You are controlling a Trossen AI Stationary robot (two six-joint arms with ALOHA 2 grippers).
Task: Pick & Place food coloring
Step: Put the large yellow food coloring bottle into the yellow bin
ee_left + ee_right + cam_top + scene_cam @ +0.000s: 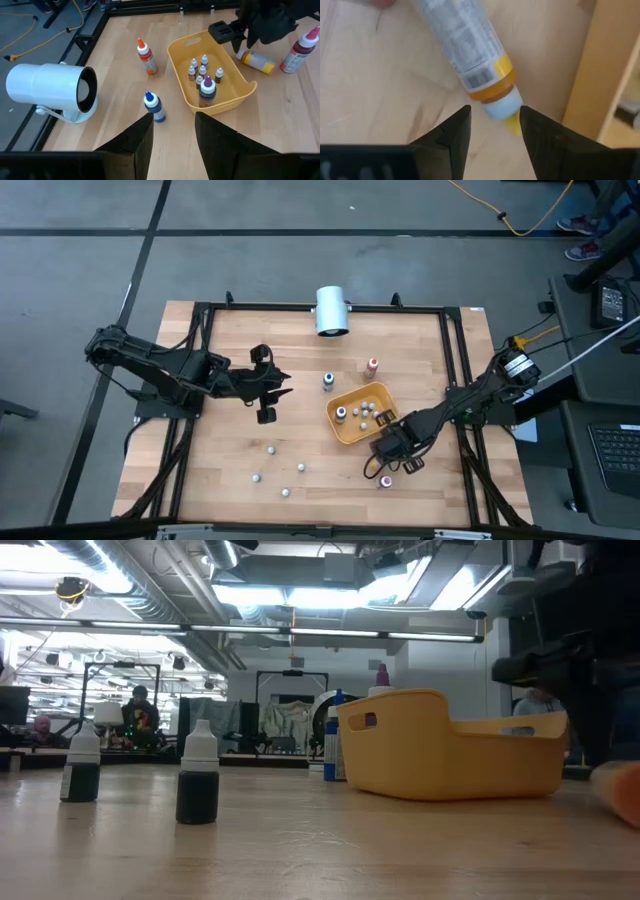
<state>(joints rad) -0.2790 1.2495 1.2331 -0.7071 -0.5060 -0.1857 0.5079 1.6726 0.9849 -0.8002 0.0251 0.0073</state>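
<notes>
Right wrist: yellow-collared bottle (470, 55).

- The counter (230, 480) is a pale wooden top inside a black frame.
- An orange-yellow tray (345, 430) sits right of centre, with small bottles inside.
- A white cylinder (331, 311) lies at the far edge.
- A blue bottle (328, 382) and an orange bottle (372, 366) stand just beyond the tray.
- Four tiny food coloring bottles (270, 449) stand scattered near the front.
- A yellow-capped bottle (470, 50) lies on its side beside the tray.
- A red bottle (299, 50) stands near it.

Open wood left of the yellow tray (350, 430); loose small bottles (270, 449) scattered there.
</notes>
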